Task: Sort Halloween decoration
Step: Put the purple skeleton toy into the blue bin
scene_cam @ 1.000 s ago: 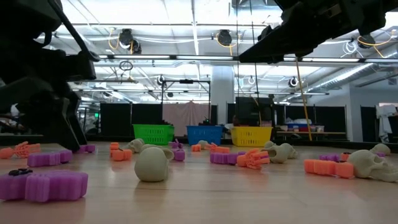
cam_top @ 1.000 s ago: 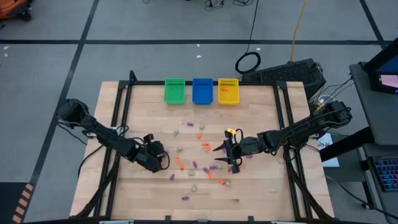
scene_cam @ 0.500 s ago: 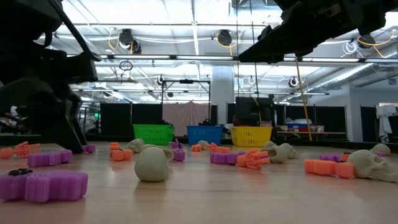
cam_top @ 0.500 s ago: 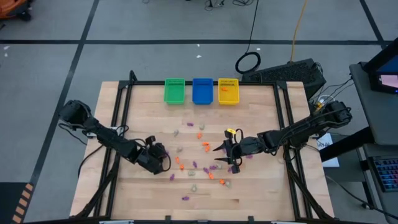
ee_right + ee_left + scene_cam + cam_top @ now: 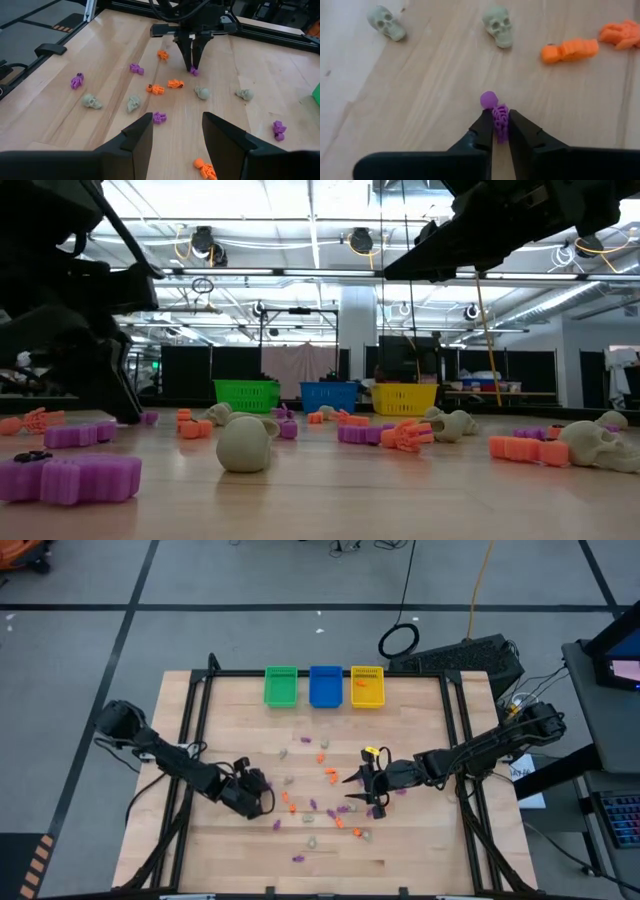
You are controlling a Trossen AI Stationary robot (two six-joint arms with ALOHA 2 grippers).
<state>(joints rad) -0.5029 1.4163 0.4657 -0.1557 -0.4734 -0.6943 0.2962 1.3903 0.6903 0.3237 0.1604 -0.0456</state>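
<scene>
Tiny Halloween trinkets lie scattered over the middle of the wooden table [image 5: 420,840]: pale skulls [image 5: 499,25], orange figures [image 5: 570,50] and purple figures [image 5: 159,117]. At the table's left, my left gripper [image 5: 263,796] is down at the table top, shut on a small purple skeleton [image 5: 499,120]. The right wrist view also shows this left gripper [image 5: 192,66]. My right gripper [image 5: 350,790] hovers open above the table's middle with nothing between its fingers [image 5: 135,137]. My left gripper pinches the purple skeleton's ribbed body [image 5: 500,125] between its two fingertips. The round head [image 5: 489,99] sticks out past them. The fingers slant down from the table's left and lie along the figure. The figure seems to lie on the table top.
A green bin [image 5: 281,686], a blue bin [image 5: 325,685] and a yellow bin [image 5: 367,686] stand in a row at the far edge. A dark frame [image 5: 195,730] runs along the table's sides. Bare wood lies between the bins and the trinkets.
My left gripper has stayed in place at the purple skeleton. In the low view one of its dark fingers has drawn in toward the trinket. The trinkets on the table have not moved.
</scene>
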